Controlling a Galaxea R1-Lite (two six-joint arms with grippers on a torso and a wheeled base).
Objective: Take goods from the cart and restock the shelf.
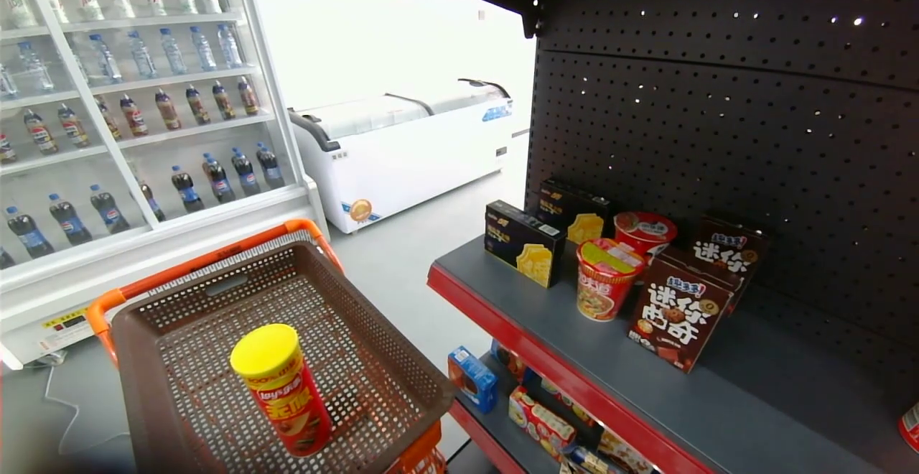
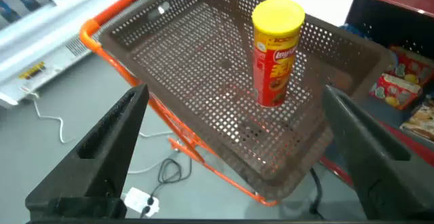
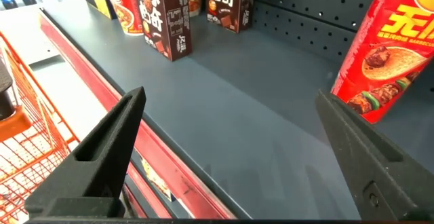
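The shelf (image 1: 718,402) is carrying boxes (image 1: 523,243), noodle cups (image 1: 603,280) and, just beside the spread, empty right tool (image 3: 230,98), one chip can (image 3: 390,54) already standing, so restocking is looking partly done. The cart (image 1: 204,262) is holding a second can (image 1: 281,388) upright just beyond the left tool (image 2: 234,95), likewise spread and empty; that can is waiting. The right wrist view is giving the shelved can's footing, which the head view is cropping to a sliver.

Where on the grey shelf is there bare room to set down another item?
Free: the grey shelf between the brown boxes and the red can to their right. Crowded: the far left end, around the black boxes and cup noodles.
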